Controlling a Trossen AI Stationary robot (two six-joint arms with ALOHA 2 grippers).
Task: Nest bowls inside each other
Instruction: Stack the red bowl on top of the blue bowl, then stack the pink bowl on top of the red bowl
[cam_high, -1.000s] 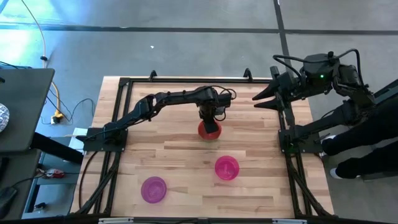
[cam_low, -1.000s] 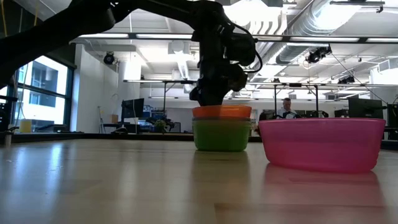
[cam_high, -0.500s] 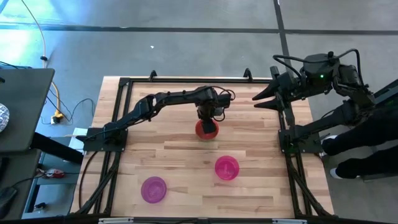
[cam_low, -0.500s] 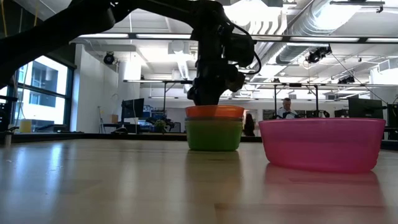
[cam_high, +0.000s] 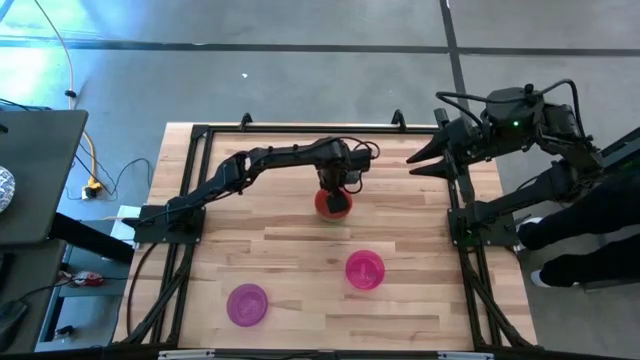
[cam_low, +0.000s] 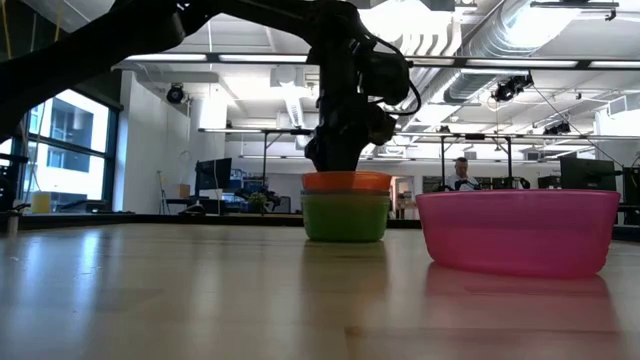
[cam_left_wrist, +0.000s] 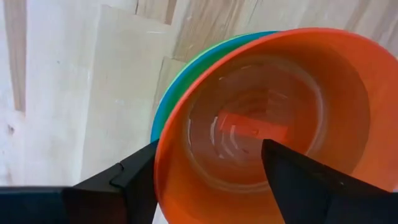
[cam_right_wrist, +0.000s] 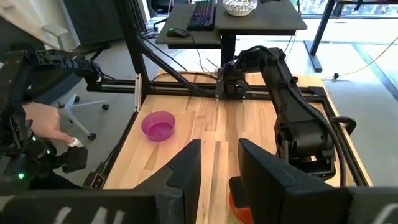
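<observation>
Left gripper (cam_high: 334, 196): your jaws are open around the red bowl's (cam_left_wrist: 261, 118) rim, one finger inside, one outside.
Stack: red bowl nested in green bowl (cam_low: 345, 216), teal edge showing; mid counter (cam_high: 280, 250).
Loose: magenta bowl (cam_high: 364, 269), purple bowl (cam_high: 247, 304), front.
Right gripper (cam_high: 420, 158): parked at right edge, jaws narrowly apart.

Both arms are matte black with jointed tubular links. The left gripper (cam_left_wrist: 208, 180) has flat, angular black fingers (cam_left_wrist: 134, 180). Black cables loop over the right arm's (cam_high: 520, 120) wrist, beside a green indicator light.
</observation>
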